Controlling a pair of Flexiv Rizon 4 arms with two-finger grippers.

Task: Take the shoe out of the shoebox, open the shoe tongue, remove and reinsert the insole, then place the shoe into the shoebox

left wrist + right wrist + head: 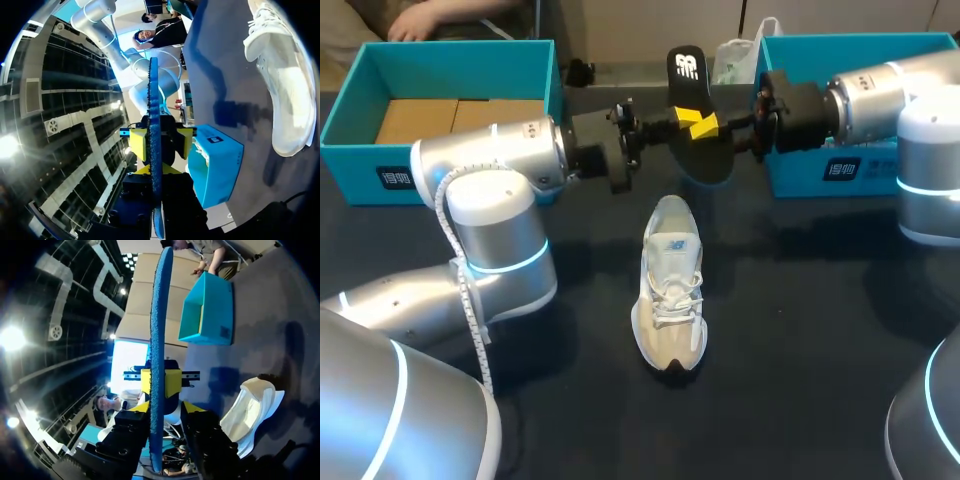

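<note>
A black insole [692,120] is held flat in the air above the table, past the heel of the white and beige shoe [669,290]. My left gripper [682,122] comes in from the left and is shut on the insole [154,125], as its own wrist view shows [154,172]. My right gripper [710,126] faces it from the right. Its fingers stand on either side of the insole [159,315], with a gap on one side, so it is open [167,412]. The shoe [280,85] [247,415] lies upright on the dark table.
A teal box [440,100] with cardboard inside stands at the back left. A second teal box [840,170] stands at the back right, with a white plastic bag behind it. Both arms span the table's far half.
</note>
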